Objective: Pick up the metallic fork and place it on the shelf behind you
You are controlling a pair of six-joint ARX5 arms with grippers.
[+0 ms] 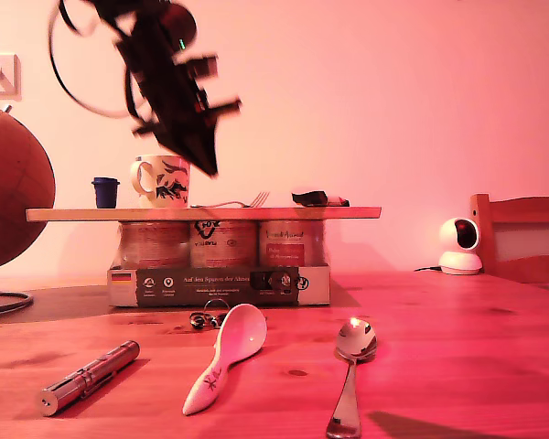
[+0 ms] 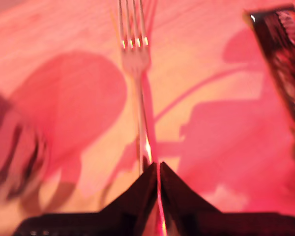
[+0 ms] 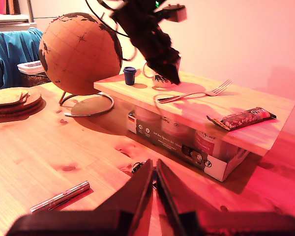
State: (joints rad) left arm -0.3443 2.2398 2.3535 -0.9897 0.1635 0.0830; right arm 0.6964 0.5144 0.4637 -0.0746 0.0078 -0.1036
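While our first gripper (image 2: 158, 169) hangs above the shelf (image 1: 348, 212), its dark wedge-shaped jaws are pressed together with nothing between them. Beneath it lies the metallic fork (image 2: 136, 64), slim and shiny, its four tines catching the light and its thin handle running under the jaw tips. It rests flat on the pale wooden plank, between a patterned mug (image 1: 162, 181) and a glossy wrapped snack bar (image 3: 242, 118). Below the plank stand round jars (image 1: 224, 243) in a dark printed carton (image 1: 220, 285). Our second gripper (image 3: 154, 172), jaws together and empty, hovers over the broad grained tabletop (image 3: 49, 152), near a stubby metal torch (image 3: 60, 196).
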